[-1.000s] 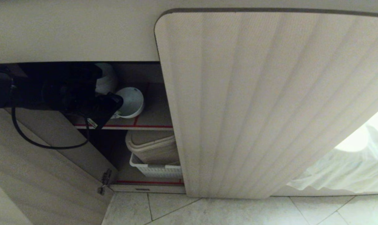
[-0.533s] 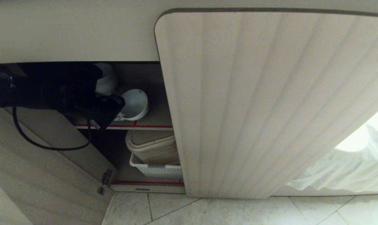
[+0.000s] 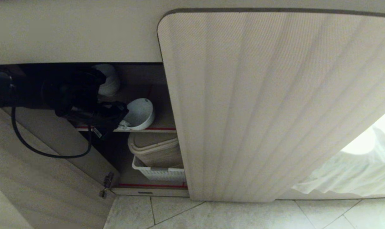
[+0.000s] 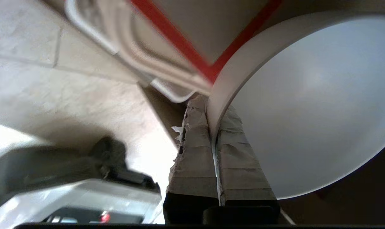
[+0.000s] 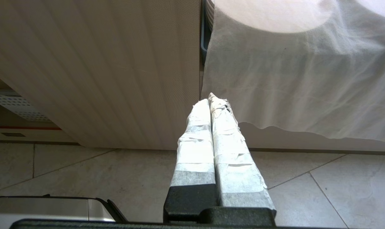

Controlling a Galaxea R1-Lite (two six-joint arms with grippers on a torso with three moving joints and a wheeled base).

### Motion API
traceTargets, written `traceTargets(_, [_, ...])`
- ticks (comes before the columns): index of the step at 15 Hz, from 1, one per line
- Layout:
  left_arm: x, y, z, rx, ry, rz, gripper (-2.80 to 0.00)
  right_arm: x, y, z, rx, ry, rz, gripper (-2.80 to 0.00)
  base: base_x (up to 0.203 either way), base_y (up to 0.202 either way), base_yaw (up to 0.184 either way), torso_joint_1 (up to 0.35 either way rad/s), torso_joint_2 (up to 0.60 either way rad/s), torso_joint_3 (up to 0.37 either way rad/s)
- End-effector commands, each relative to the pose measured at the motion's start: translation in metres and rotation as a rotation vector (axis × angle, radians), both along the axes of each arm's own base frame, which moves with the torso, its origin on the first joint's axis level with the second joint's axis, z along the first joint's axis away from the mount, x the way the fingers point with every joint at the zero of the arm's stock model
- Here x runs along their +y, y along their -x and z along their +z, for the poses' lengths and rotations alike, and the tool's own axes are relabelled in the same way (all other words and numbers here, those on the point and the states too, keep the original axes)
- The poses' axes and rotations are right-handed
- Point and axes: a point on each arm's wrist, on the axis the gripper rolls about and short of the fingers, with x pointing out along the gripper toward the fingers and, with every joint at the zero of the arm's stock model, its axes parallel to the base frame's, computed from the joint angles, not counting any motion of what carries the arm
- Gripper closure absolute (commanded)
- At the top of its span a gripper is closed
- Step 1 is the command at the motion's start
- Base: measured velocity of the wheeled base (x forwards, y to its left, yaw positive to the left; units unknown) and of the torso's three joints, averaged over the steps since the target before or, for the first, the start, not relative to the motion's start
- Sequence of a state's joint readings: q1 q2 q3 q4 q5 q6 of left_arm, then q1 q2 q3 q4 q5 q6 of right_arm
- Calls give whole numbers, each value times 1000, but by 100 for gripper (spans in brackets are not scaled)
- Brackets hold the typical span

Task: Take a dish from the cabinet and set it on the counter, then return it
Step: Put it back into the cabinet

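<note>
Head view looks down at the cabinet (image 3: 275, 105), whose left door (image 3: 36, 178) stands swung open while the fluted right door covers most of the front. Under the pale counter (image 3: 71, 31) edge, the left gripper (image 3: 124, 122) reaches in from the left over the upper shelf (image 3: 160, 125), which has a red stripe along its front edge. Its jaws are closed tight on the rim of the dish (image 3: 140, 113), a small white bowl tilted on its side so that its hollow faces the camera, right at the near edge of that shelf. Whether the bowl touches the shelf or hangs just above it cannot be told. Farther back and to the left, a larger white pot (image 3: 109, 82) is half hidden behind the black arm. On the lower shelf a white slotted basket (image 3: 159, 173) holds beige tubs (image 3: 155, 149). A black cable (image 3: 49, 152) loops down from the arm in front of the open door. Pale floor tiles (image 3: 211, 216) lie along the near edge.

Left wrist view shows the two taped fingers (image 4: 192, 159) pressed together with the dish (image 4: 306, 105) rim pinched between them, the red stripe just beyond.

Right wrist view shows the right gripper (image 5: 213, 101) with its taped fingers closed against each other and nothing between them, hanging in front of the fluted door, with a white cloth (image 5: 300, 82) draped on the far right.
</note>
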State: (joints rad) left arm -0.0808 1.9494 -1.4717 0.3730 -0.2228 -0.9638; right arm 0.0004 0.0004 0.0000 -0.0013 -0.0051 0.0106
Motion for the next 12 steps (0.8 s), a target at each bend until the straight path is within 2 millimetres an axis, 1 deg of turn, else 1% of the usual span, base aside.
traceTargets(1, [1, 1, -3, 32, -7, -3, 0, 0, 0, 0, -1, 0, -1, 0, 0, 0, 0, 0, 0, 0])
traceTargets(4, [4, 1, -1, 47, -32, -11, 0, 0, 0, 0, -1, 0, -1, 0, 0, 0, 0, 0, 0, 0])
traceTargets(7, [8, -3, -1, 37, -82, -36, 0, 0, 0, 0, -1, 0, 0, 0, 0, 0, 0, 0, 0, 0])
traceTargets(10, [9, -7, -5, 43, -91, -38, 0, 0, 0, 0, -1, 0, 1, 0, 0, 0, 0, 0, 0, 0])
traceTargets(12, [9, -11, -3, 32, -91, -35, 0, 0, 0, 0, -1, 0, 0, 0, 0, 0, 0, 0, 0, 0])
